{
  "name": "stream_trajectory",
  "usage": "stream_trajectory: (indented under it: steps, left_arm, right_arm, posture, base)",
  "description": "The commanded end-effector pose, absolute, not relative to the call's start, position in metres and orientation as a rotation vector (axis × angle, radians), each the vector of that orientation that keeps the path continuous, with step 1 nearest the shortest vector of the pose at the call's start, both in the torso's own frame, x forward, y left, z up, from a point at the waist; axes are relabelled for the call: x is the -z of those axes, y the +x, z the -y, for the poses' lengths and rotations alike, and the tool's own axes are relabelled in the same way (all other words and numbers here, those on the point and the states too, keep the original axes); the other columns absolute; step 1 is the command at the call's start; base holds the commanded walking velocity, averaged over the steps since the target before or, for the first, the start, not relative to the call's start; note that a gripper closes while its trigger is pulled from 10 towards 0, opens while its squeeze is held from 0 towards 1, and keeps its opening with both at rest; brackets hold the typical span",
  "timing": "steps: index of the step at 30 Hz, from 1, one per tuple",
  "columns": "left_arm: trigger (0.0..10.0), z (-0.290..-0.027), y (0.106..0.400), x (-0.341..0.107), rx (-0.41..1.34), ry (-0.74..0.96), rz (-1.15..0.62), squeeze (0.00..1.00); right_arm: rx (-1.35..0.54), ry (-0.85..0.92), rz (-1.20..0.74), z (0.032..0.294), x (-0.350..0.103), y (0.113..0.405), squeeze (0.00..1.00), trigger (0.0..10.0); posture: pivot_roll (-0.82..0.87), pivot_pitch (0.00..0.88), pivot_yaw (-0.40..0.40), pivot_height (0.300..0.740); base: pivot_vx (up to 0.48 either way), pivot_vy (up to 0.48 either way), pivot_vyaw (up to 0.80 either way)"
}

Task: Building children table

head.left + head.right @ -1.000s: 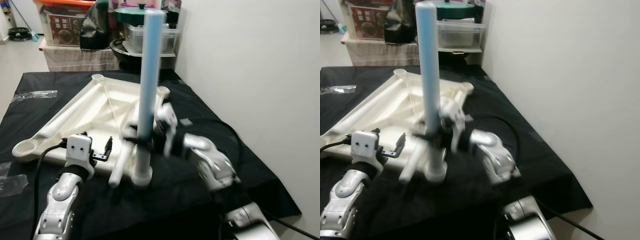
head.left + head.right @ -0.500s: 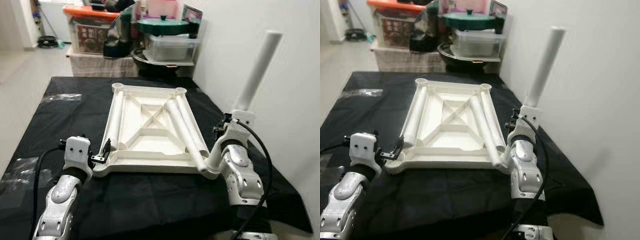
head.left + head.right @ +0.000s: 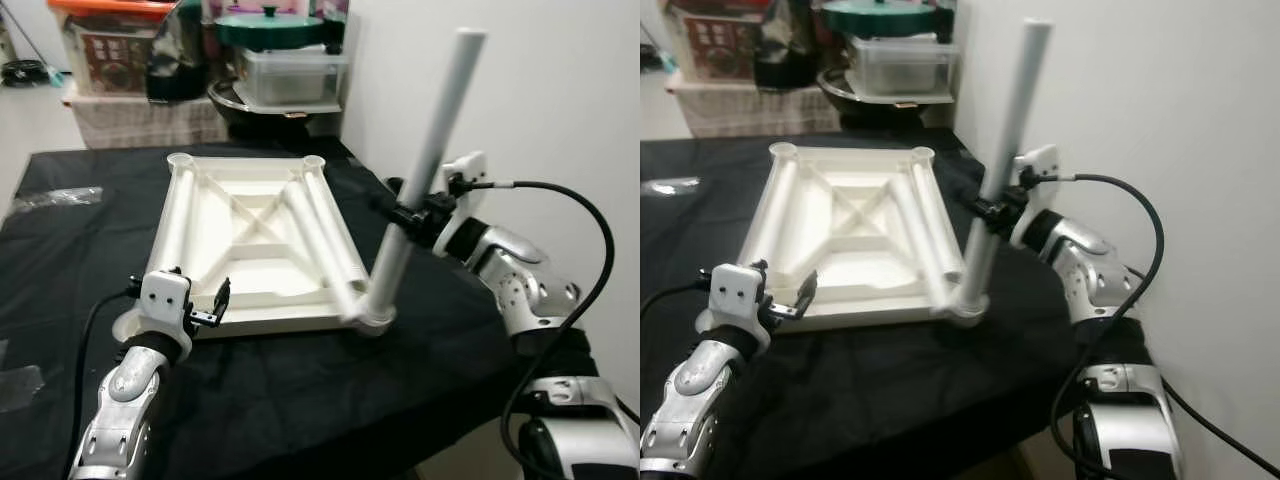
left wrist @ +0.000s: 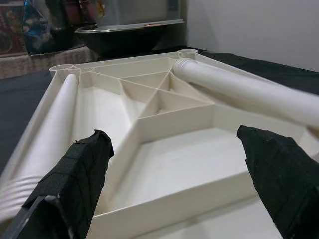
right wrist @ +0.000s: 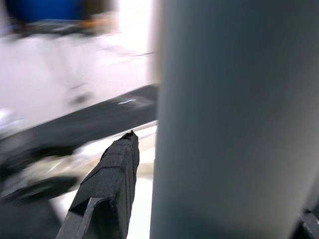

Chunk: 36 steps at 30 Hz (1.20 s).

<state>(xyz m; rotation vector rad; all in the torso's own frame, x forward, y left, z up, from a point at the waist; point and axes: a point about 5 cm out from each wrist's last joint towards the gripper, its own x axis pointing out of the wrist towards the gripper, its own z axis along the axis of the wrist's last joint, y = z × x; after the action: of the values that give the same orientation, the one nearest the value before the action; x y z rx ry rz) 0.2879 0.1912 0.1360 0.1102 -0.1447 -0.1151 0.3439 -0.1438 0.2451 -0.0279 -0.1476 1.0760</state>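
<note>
On the black-draped table (image 3: 300,400), the white tabletop (image 3: 250,235) lies upside down. At its near right corner a white leg (image 3: 420,180) is held tilted in the socket — gripped mid-length by the right tool (image 3: 405,215). The left tool (image 3: 205,305) is spread wide at the near left edge — three more legs (image 3: 855,225) lie inside the frame.

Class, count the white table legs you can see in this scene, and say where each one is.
4. One standing leg tilts up from the near right corner of the tabletop, held by the right gripper. One lies along the tabletop's left side, two more along its right.
</note>
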Motion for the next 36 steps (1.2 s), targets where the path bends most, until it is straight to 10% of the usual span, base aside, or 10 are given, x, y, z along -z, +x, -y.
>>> stream_trajectory:
  steps: [1,14,15,19,21,23,31,32,33,36]
  left_arm:
    - [10.0,-0.19,0.289,-0.135,0.114,0.107,0.145,0.0]
    - [10.0,-0.193,0.285,-0.134,0.107,0.114,0.139,0.0]
    - [10.0,-0.193,0.285,-0.134,0.106,0.113,0.139,0.0]
    - [10.0,-0.192,0.286,-0.133,0.106,0.112,0.137,0.0]
    - [10.0,-0.191,0.285,-0.132,0.108,0.109,0.134,0.0]
    - [10.0,-0.191,0.285,-0.131,0.109,0.107,0.132,0.0]
    - [10.0,-0.189,0.286,-0.13,0.126,0.108,0.126,0.0]
    - [10.0,-0.188,0.288,-0.13,0.13,0.109,0.125,0.0]
    - [10.0,-0.188,0.289,-0.131,0.135,0.106,0.127,0.0]
    - [10.0,-0.186,0.292,-0.132,0.143,0.108,0.13,0.0]
  right_arm:
    - [-1.305,-0.071,0.116,0.115,-0.237,0.327,0.0,10.0]
    - [-1.681,-0.076,-0.009,0.064,-0.188,0.283,0.0,10.0]
    - [-1.41,-0.05,-0.076,0.062,-0.178,0.308,0.0,0.0]
    - [-0.917,-0.065,-0.187,0.07,-0.158,0.345,0.0,0.0]
    - [-0.289,-0.087,-0.277,0.119,-0.142,0.369,0.0,0.0]
    - [-0.043,-0.076,-0.281,0.148,-0.137,0.364,0.0,0.0]
    - [0.221,0.019,-0.243,0.179,-0.14,0.327,0.0,0.0]
    - [0.16,0.048,-0.236,0.169,-0.144,0.322,0.0,3.7]
    - [0.052,0.099,-0.244,0.153,-0.148,0.321,0.0,10.0]
    - [-0.116,0.164,-0.166,0.133,-0.168,0.336,0.0,10.0]
  posture:
    - [0.07,0.0,-0.113,0.74]
    - [0.08,0.0,-0.119,0.74]
    - [0.07,0.0,-0.119,0.74]
    - [0.06,0.0,-0.116,0.74]
    - [0.05,0.0,-0.112,0.74]
    - [0.05,0.0,-0.106,0.74]
    - [0.02,0.0,-0.084,0.74]
    - [0.02,0.0,-0.078,0.74]
    - [0.01,0.0,-0.075,0.74]
    - [0.02,0.0,-0.076,0.74]
  base:
    - [0.0,0.0,0.0]
    - [0.0,0.0,0.0]
    - [0.0,0.0,0.0]
    - [0.0,0.0,0.0]
    - [0.0,0.0,0.0]
    - [0.0,0.0,0.0]
    - [0.0,0.0,0.0]
    - [0.0,0.0,0.0]
    - [0.0,0.0,0.0]
    - [0.0,0.0,0.0]
